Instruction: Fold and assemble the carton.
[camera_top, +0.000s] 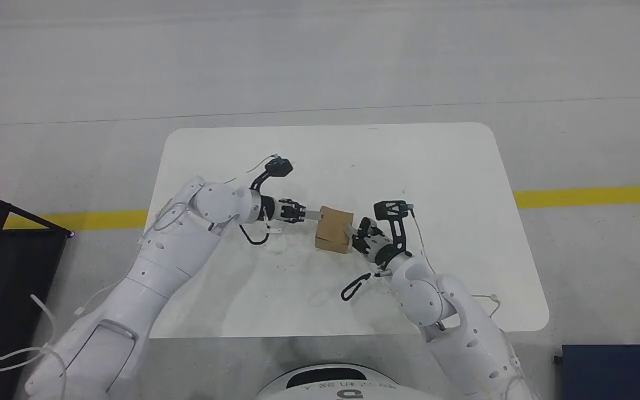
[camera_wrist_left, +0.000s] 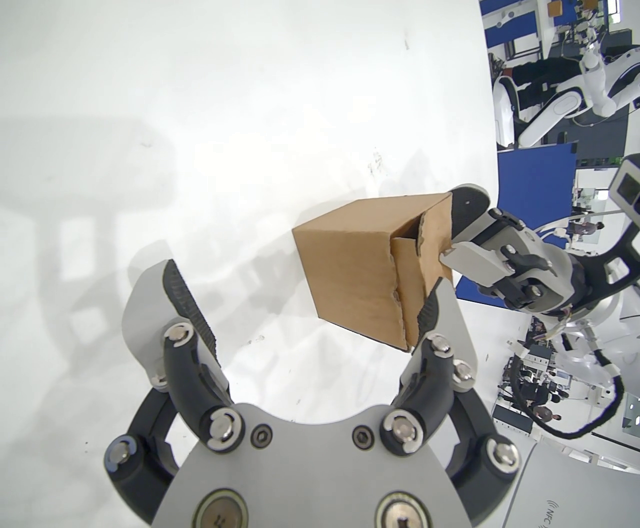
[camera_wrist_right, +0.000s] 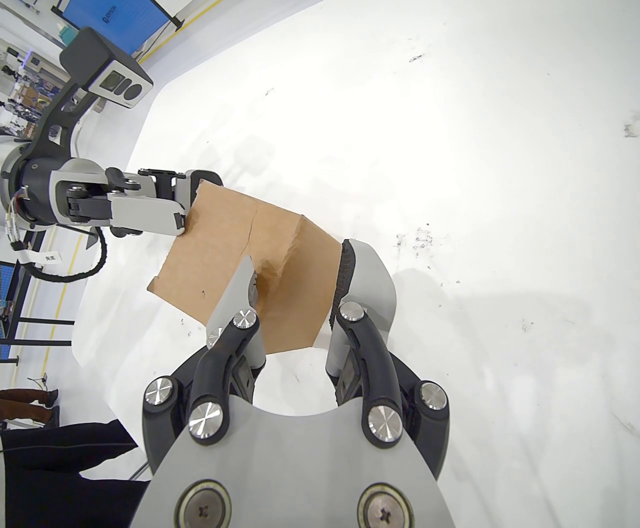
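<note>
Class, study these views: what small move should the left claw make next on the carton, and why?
Probably ease the left claw toward the carton so its fingertip presses the flap shut. That claw is open, the flap stands ajar with a gap behind it, and the right claw clamps the carton's far wall.

In the right wrist view a part of the carton (camera_wrist_right: 225, 235) is hidden behind the fingers (camera_wrist_right: 232, 300) of the right gripper (camera_wrist_right: 298, 252). In the left wrist view its inside is hardly seen through a narrow gap, and its underside is hidden, so contact with the worktop (camera_wrist_left: 200, 150) cannot be told.
</note>
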